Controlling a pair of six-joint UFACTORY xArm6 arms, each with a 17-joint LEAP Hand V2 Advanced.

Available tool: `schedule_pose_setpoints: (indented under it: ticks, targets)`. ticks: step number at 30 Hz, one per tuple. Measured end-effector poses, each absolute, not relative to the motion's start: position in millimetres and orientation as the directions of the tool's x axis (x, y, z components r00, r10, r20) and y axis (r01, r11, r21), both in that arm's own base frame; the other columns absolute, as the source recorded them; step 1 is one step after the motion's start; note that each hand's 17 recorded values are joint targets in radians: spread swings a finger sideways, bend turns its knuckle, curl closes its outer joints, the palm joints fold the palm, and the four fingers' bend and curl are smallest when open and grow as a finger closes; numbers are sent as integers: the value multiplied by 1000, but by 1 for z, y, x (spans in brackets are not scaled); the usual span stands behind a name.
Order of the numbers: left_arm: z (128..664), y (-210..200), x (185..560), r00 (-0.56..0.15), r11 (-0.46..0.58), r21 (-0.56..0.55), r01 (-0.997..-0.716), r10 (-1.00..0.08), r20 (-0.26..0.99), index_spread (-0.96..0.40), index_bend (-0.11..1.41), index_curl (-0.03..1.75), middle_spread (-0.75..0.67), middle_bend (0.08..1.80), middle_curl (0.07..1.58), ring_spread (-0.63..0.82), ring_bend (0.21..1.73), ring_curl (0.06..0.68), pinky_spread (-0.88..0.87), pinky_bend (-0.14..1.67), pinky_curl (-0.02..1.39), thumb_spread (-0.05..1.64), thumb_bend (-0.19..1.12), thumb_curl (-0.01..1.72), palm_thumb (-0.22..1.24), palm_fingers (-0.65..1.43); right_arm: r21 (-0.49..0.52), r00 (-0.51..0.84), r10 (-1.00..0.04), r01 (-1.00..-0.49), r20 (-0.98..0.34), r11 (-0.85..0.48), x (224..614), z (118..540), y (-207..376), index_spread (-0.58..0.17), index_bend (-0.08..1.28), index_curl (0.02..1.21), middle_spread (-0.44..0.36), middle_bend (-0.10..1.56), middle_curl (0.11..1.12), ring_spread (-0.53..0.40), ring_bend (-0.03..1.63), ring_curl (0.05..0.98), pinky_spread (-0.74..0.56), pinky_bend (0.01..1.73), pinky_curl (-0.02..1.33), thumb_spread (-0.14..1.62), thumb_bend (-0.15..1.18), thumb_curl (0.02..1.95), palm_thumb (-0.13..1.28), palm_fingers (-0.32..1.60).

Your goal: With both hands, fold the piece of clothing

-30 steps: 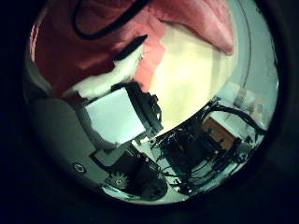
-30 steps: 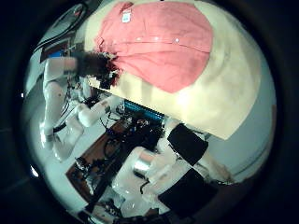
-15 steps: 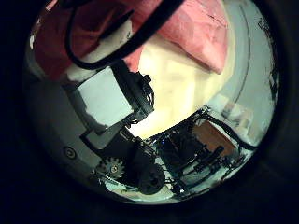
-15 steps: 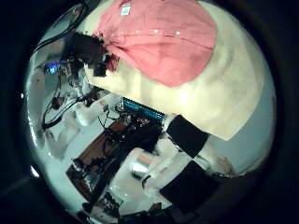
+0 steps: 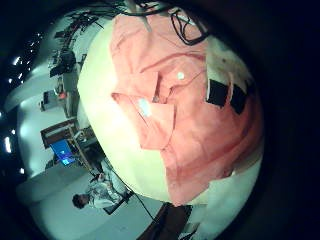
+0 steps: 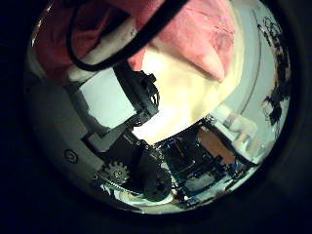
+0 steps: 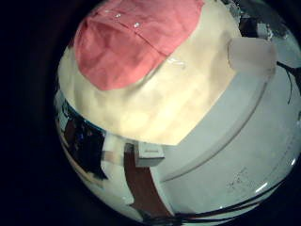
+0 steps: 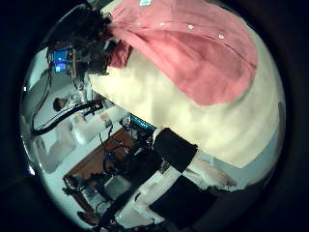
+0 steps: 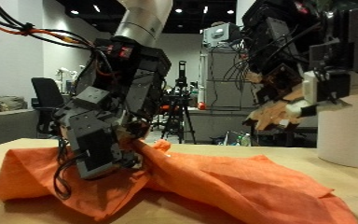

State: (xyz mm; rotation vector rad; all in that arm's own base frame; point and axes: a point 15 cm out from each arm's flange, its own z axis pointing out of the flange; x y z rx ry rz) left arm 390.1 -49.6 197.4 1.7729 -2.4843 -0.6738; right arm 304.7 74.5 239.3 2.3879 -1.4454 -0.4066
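Two hands share this fold, and only one is at the cloth. In the outside view the salmon-orange garment (image 9: 228, 187) lies spread over the cream desk (image 8: 183, 106), bunched into a ridge where the left hand (image 9: 104, 140) has sunk into it. That hand's fingers are buried in the cloth, so I cannot tell whether they pinch it or merely press on it. The right hand (image 9: 284, 93) hangs in the air at about two o'clock from the left one, well clear of the fabric, fingers drooping loosely and holding nothing. Its thumb-side palm view shows the buttoned shirt front lying fairly flat under it, with the left hand at the garment's edge. The step in hand looks like gathering one side to carry it across. To do that well, the left hand should get a firm pinch on a single layer, not a wad. The right hand should come down at about three o'clock from the left, on the matching edge. Both should then lift together and evenly, so the edge travels straight. Lifting with one hand alone would probably drag the shirt across the desk and skew the crease.
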Motion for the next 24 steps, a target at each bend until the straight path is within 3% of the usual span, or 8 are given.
schedule_pose_setpoints:
  ticks: [9, 18, 24]
  targets:
    - [197, -51, 403, -371, 274, 361, -891, -898, -235, -629, 286, 871, -590, 826, 914, -503, 1113, 546, -713, 956, 647, 1177, -16, 272, 548, 1028, 455, 414, -908, -799, -57, -393, 266, 195, 68, -133, 161, 280, 40, 321, 390, 45, 472, 285, 158, 297, 303, 1087, -21, 259, 412, 311]
    - [200, -50, 409, -380, 279, 373, -885, -895, -233, -651, 223, 952, -602, 812, 936, -502, 1115, 550, -711, 953, 652, 1188, -14, 271, 559, 1029, 484, 432, -901, -782, -36, -394, 277, 153, 88, -137, 162, 290, 19, 346, 405, 25, 491, 284, 144, 302, 298, 1076, -21, 272, 443, 307]
    - [200, -43, 410, -382, 278, 377, -883, -894, -234, -665, 192, 999, -610, 803, 947, -502, 1112, 550, -709, 950, 654, 1190, -15, 269, 561, 1032, 472, 418, -909, -799, -7, -371, 288, 143, 93, -141, 172, 300, 15, 348, 409, 20, 497, 281, 133, 296, 295, 1067, -9, 290, 518, 306]
